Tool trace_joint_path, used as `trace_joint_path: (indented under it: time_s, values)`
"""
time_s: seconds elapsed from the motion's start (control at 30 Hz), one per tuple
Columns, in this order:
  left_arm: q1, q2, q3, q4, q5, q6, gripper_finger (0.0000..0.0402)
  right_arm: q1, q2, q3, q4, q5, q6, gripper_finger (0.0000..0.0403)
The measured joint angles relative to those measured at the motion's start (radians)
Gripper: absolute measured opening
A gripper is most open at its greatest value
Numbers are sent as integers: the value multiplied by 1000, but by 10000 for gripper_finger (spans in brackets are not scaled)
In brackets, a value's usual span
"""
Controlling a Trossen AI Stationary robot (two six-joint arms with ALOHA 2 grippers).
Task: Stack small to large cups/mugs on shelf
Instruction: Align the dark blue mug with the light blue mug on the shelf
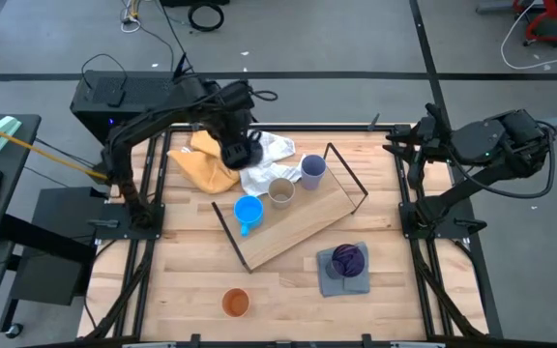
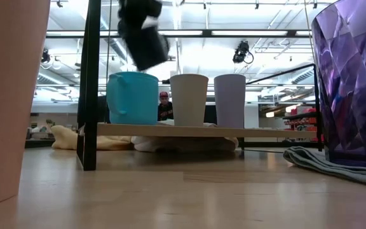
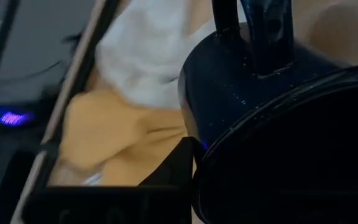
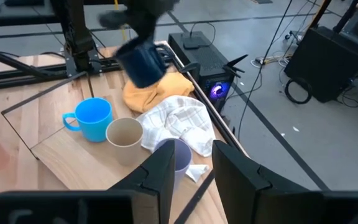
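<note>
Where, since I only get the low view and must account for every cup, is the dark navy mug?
Observer: The left gripper is shut on the dark navy mug, holding it in the air above the heap of cloths beside the shelf.
Operator: Which way does the blue mug's handle point?
Observer: The bright blue mug has its handle toward the table's front, away from the beige cup.
Operator: And the right arm?
Observer: The right gripper waits open at the table's right edge, holding nothing.
</note>
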Motion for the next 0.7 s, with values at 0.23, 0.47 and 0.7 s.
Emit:
trace_joint_path:
  time_s: [0.23,0.47,0.7]
  values:
    - [-186,0,81,-1,66,-118,22,0,-3,0,-6,0,0,113]
    - [-347,20,85,0,120,-214,22,0,-2,0,-6,0,0,113]
    - [-451,118,85,9,151,-249,22,0,-2,0,-5,0,0,113]
